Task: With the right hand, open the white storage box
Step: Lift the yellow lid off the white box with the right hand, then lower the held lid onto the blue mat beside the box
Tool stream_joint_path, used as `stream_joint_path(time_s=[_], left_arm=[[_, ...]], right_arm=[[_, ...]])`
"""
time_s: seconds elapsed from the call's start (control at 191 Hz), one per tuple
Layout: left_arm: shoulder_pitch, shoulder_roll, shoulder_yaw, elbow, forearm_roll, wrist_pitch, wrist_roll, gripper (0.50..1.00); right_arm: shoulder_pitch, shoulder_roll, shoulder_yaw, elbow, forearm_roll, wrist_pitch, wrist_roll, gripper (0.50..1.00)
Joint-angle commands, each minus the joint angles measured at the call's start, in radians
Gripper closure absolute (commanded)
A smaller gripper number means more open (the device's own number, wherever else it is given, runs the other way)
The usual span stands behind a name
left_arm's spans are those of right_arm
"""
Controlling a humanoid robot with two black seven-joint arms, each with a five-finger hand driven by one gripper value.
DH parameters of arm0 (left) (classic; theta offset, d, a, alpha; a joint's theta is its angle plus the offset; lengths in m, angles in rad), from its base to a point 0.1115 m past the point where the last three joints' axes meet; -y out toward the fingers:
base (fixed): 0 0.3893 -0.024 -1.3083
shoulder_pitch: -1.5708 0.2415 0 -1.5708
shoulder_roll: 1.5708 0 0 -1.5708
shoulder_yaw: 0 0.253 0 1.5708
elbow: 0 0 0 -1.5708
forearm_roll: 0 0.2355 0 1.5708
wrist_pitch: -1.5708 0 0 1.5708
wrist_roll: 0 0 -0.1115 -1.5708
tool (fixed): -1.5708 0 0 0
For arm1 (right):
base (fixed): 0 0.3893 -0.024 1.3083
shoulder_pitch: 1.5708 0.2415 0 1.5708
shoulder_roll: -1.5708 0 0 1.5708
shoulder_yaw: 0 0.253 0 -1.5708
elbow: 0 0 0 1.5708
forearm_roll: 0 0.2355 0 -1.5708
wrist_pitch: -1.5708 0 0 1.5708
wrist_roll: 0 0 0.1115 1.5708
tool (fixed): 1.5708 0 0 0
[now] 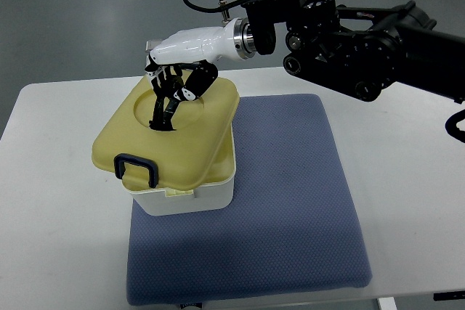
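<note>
A blue mat (290, 201) lies on a white table (414, 201)

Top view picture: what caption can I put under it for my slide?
Robot's right hand holds up the yellow lid of a white box on a blue mat.

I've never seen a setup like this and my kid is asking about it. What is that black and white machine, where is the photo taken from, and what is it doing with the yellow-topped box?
This is one photo, taken from the robot's own camera looking steeply down at a white table. The black arm coming in from the right ends in the right robot hand, white-shelled with black fingers. The fingers are curled down onto the pale yellow plastic lid of a white storage box, and that lid is held tilted, lifted off the box. A dark blue latch handle sits at the lid's near edge. The box stands on a blue-grey cloth mat. The left hand is out of view.
</note>
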Motion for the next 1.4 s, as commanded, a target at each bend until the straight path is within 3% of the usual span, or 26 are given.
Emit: stream_joint_path(time_s=[0.0, 0.414, 0.954, 1.21, 1.394], left_arm=[[0.0, 0.0, 0.0, 0.0, 0.0, 0.0, 0.0, 0.5], [0.0, 0.0, 0.003, -0.002, 0.0, 0.0, 0.0, 0.5], [-0.001, 0.0, 0.003, -0.002, 0.003, -0.002, 0.0, 0.5], [-0.001, 0.0, 0.003, -0.002, 0.003, -0.002, 0.0, 0.5], [-0.001, 0.0, 0.003, -0.002, 0.003, -0.002, 0.0, 0.5]], right_arm=[[0.028, -0.007, 0.002, 0.002, 0.006, 0.008, 0.009, 1.0], [0.12, -0.128, 0.017, 0.038, 0.019, 0.05, 0.039, 1.0], [0.14, -0.483, 0.005, 0.114, 0.0, 0.264, 0.133, 1.0], [0.116, -0.578, -0.029, 0.114, -0.087, 0.266, 0.161, 1.0], [0.057, -0.616, -0.113, 0.111, -0.124, 0.183, 0.187, 1.0]])
